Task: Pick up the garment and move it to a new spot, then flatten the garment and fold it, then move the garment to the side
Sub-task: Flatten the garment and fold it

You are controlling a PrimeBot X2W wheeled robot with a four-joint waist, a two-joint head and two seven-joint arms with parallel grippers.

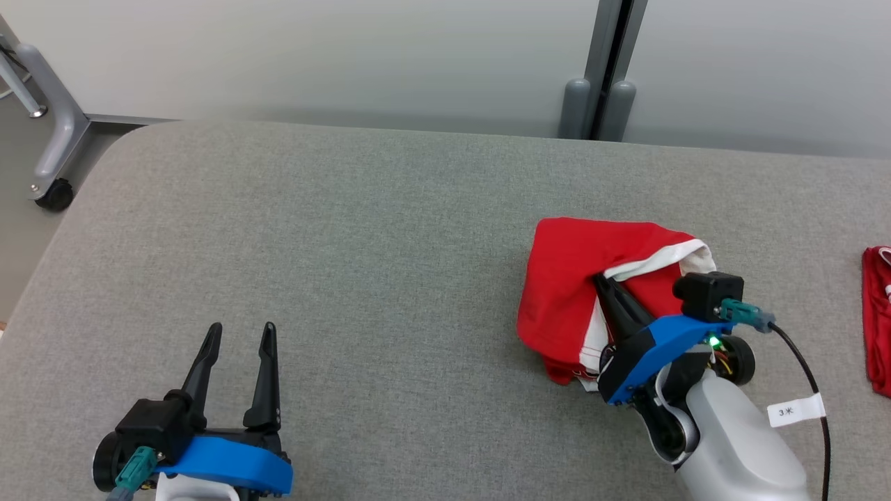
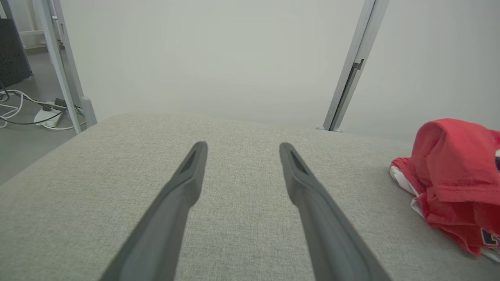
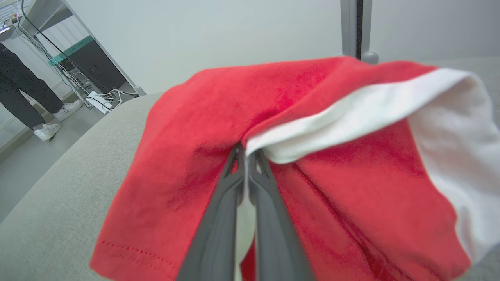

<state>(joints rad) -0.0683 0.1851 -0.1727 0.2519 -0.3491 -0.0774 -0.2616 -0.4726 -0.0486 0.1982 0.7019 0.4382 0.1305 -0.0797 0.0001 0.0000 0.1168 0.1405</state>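
A red garment (image 1: 567,292) with white trim lies bunched on the right half of the grey table (image 1: 348,243). My right gripper (image 1: 600,280) is shut on a fold of it, where red cloth meets the white band. In the right wrist view the two fingers (image 3: 230,183) pinch together under the red garment (image 3: 203,128), which drapes over them, lifted. My left gripper (image 1: 241,328) stands open at the lower left over bare table, well away from the cloth. The left wrist view shows its spread fingers (image 2: 193,168) and the garment (image 2: 453,168) far right.
Another red cloth (image 1: 878,313) lies at the table's right edge. A wheeled frame leg (image 1: 52,188) stands off the table's far left corner. A pale wall with a grey post (image 1: 602,69) runs behind. A person's legs (image 3: 23,105) stand at the left in the right wrist view.
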